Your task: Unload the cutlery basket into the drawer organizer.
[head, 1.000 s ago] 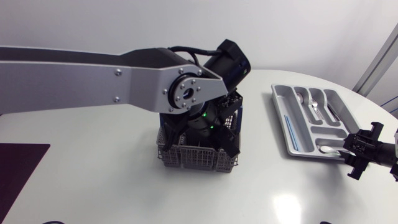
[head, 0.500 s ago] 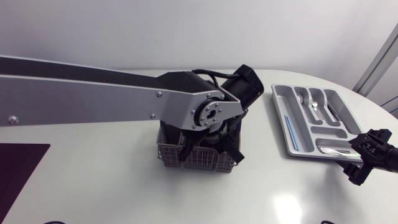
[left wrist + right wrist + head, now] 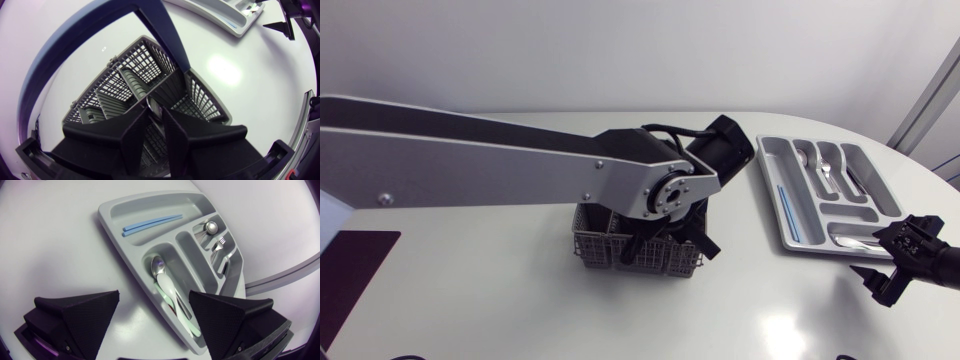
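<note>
The grey mesh cutlery basket (image 3: 595,245) with a blue handle (image 3: 167,35) stands mid-table. My left arm reaches over it from the left. Its gripper (image 3: 155,117) is just above the basket's compartments (image 3: 125,80), and its fingers are drawn close on a shiny metal cutlery piece (image 3: 152,106). The grey drawer organizer (image 3: 772,170) lies to the right. It holds blue chopsticks (image 3: 152,224), spoons (image 3: 159,266), a pale green-handled utensil (image 3: 172,292) and forks (image 3: 220,245). My right gripper (image 3: 878,252) hangs open just off the organizer's near corner (image 3: 107,222) with nothing between its fingers.
The table's rounded edge runs close behind my right gripper. A dark mat (image 3: 350,270) lies at the left front. Bare white tabletop (image 3: 760,290) separates the basket and the organizer.
My left gripper has sunk closer to the basket and its fingers have drawn together. My right gripper has spread wide and shifted a little toward the front left.
</note>
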